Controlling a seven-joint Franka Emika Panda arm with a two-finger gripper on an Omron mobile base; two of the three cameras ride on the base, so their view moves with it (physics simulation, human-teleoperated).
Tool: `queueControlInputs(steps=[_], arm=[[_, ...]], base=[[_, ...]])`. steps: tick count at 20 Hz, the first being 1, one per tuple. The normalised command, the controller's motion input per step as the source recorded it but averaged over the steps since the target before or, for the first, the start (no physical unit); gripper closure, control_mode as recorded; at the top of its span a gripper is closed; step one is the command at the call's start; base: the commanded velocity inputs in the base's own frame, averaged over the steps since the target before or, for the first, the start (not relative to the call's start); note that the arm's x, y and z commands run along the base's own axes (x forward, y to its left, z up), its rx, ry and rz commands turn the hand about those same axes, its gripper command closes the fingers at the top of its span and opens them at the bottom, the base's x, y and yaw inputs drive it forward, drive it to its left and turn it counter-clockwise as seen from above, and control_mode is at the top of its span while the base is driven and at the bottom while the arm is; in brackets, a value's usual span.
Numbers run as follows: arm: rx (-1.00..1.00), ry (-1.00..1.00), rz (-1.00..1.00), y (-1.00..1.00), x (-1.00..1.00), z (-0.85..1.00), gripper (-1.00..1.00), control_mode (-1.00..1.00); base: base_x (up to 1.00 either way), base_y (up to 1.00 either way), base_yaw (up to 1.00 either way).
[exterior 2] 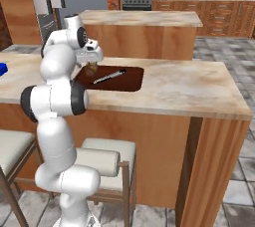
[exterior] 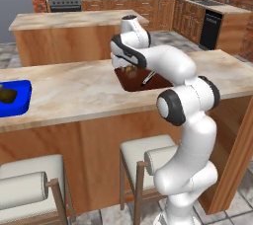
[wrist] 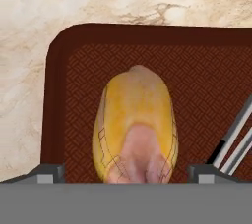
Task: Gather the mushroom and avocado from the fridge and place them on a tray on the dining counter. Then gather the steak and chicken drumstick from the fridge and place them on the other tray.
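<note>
Golden-tan, the chicken drumstick (wrist: pixel 135 125) lies flat on the other tray (wrist: pixel 206 70), near its corner on the dining counter (exterior: pixel 89 93), with a slim silver utensil (exterior 2: pixel 109 76) lying just beside it. The gripper (wrist: pixel 125 171) hangs right over the meat with its jaws spread wide, one tip on either side, holding nothing. To finish cleanly, it should rise straight up, brushing neither drumstick nor utensil. The tray (exterior: pixel 22 101) sits well apart along the counter.
</note>
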Motion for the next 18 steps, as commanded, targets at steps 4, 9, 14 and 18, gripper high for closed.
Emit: queueControlInputs(steps=[4,9,14,18], arm=[[0.00,-0.18,0.00,-0.16,-0.30,0.17,-1.00,-1.00],[0.01,-0.19,0.00,-0.18,-0.33,0.25,-1.00,-1.00],[0.00,-0.23,-0.01,-0.15,-0.46,0.32,-1.00,-1.00],[0.02,-0.25,-0.02,-0.07,-0.72,0.33,-1.00,-1.00]], base=[[0.00,0.00,0.00],[0.00,0.00,0.00],[0.00,0.00,0.00],[0.00,0.00,0.00]])
